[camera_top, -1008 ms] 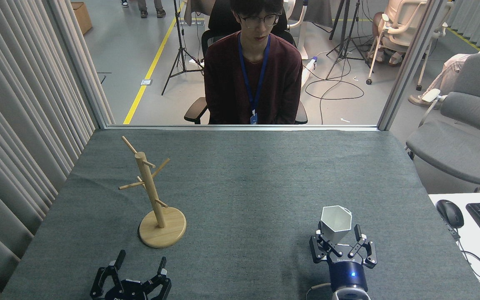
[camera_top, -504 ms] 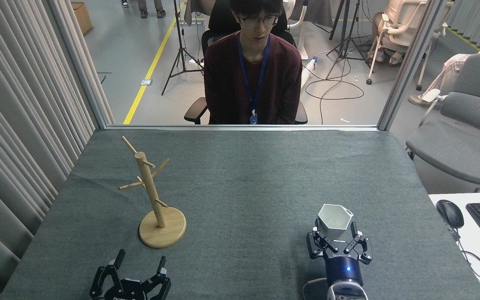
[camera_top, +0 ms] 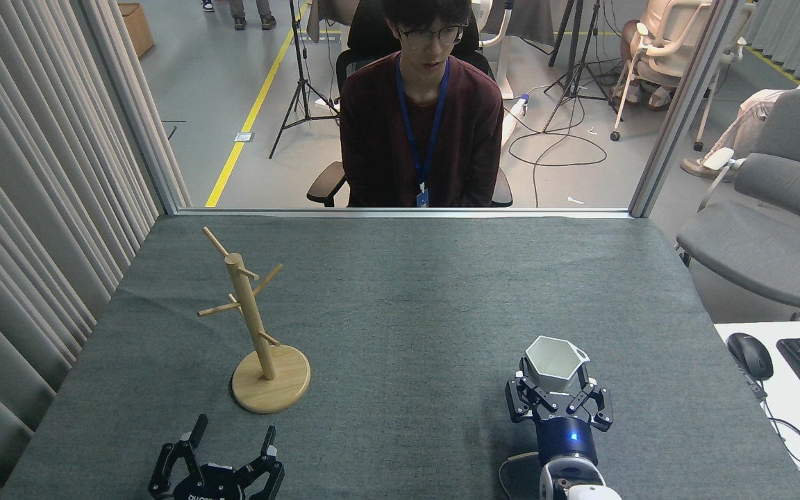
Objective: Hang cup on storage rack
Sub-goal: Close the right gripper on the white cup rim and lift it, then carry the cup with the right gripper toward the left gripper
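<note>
Head view shows the right hand closed around the lower body of the white cup, mouth up and tilted, well to the right of the storage rack. That wooden rack stands upright on the grey tabletop, pegs bare. Left hand sits just in front of the rack's base, fingers spread, holding nothing. Between cup and rack lies open cloth. Behind the tabletop, a person sits facing us.

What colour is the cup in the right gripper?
White, inside and out; the cup shows clearly in the head view.
</note>
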Action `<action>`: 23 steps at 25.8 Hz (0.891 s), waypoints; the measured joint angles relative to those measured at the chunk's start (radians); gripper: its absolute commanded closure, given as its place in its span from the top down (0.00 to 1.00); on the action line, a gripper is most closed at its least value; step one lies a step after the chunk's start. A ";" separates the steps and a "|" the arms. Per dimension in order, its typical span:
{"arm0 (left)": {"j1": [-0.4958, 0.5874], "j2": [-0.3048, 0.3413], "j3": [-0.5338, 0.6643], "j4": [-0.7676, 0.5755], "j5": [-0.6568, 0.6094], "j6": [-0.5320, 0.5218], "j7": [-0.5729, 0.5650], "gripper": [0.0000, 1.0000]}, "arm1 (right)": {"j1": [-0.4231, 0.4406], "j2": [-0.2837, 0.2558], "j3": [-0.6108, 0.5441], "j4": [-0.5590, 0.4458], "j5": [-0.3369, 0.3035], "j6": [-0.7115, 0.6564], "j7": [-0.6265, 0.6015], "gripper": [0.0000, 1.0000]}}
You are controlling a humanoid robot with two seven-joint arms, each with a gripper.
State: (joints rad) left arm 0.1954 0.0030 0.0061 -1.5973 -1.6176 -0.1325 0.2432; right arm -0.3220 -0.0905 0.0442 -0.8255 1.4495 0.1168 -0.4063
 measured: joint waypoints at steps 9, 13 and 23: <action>0.000 0.000 0.000 0.000 0.001 0.000 0.003 0.99 | -0.015 0.001 0.001 0.011 0.000 0.009 -0.017 0.62; 0.000 0.001 0.000 0.000 0.001 0.000 0.006 0.99 | -0.013 0.001 0.002 0.009 0.002 0.010 -0.024 0.62; -0.001 0.004 0.000 -0.003 0.001 -0.002 0.007 0.99 | 0.091 0.004 0.053 -0.240 0.006 -0.014 -0.044 0.63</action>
State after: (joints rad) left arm 0.1940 0.0068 0.0058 -1.6001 -1.6170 -0.1342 0.2504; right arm -0.2305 -0.0861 0.0976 -1.0652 1.4553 0.1030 -0.4507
